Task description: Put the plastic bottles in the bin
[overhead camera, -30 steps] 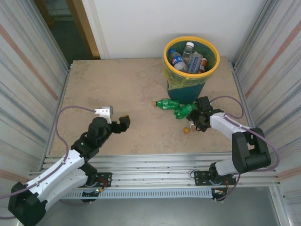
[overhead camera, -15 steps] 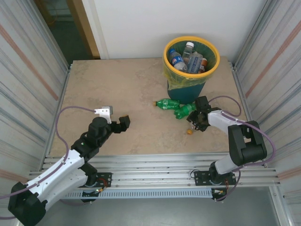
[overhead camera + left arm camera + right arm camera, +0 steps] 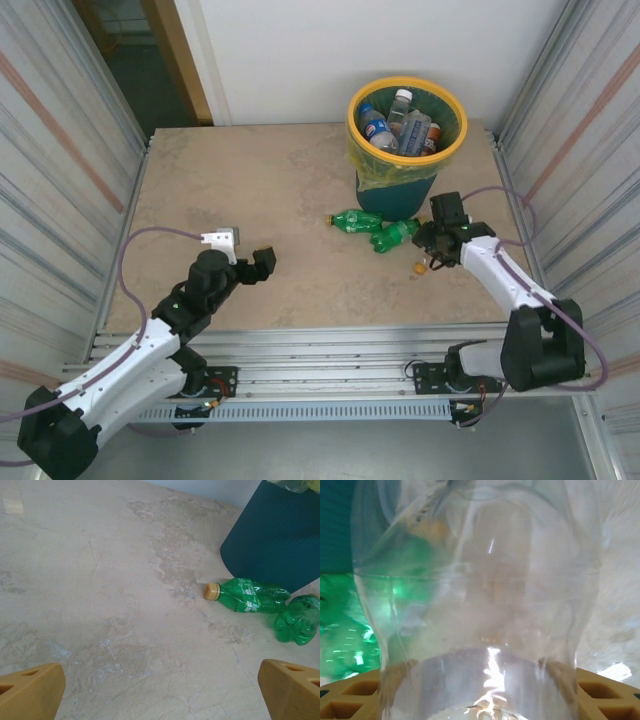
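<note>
Beige stone tabletop, ribbed metal side walls

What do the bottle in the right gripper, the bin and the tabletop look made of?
Clear bottle: thin, glossy transparent plastic; a green bottle shows through it and highlights glint.
Bin: matte teal plastic, probably; faint vertical ribbing on the wall.
Tabletop: mottled beige, stone-like, possibly laminate.

Ahead of the wide-spread left fingers, the beige stone-patterned worktop lies bare. Farther ahead and to their right, two green plastic bottles lie just before the round teal-blue bin. A clear plastic bottle fills the gap between the right fingers, which press on both its sides.
</note>
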